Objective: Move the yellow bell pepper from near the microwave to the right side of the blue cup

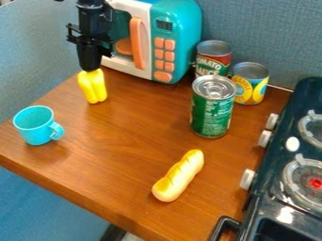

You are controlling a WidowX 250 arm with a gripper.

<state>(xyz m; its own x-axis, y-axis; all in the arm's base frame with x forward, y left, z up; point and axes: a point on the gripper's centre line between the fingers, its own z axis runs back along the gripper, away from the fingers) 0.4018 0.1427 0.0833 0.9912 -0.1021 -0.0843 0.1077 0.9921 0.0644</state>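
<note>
And here we are at the wooden surface (pixel 129 136), with the black arm (pixel 91 14) coming in at the upper left and its claw (pixel 92 69) pointing straight down; it's pinching the upper end of a yellow toy pepper (pixel 93 87), and there the pepper hangs, upright and lobed, just below the black fingertips; whether its lower end touches the wood, I can't tell from here! Right beside the arm stands the toy microwave (pixel 181 35), turquoise with a white front, an orange handle (pixel 136 42) and a block of orange buttons (pixel 159 43) under its small dark display (pixel 164 24); over to the right of it, look, three cans close together; a red and green one (pixel 213 61) at the back, a yellow-labelled one (pixel 250 87) beside it, and a tall green one (pixel 211 113) nearest me, all upright; now down at the left edge, there's the turquoise cup (pixel 36 134), open side up, its handle turned toward the middle; nearer to me lies a toy bread roll (pixel 178 176), long and pale with yellow on top, set at a slant, well apart from the pepper; and along the right side runs the dark toy stove (pixel 277 164), with burners (pixel 306 181) on top and pale knobs (pixel 248 179) facing the surface; behind it all, a blue-grey wall (pixel 270 37)
</note>
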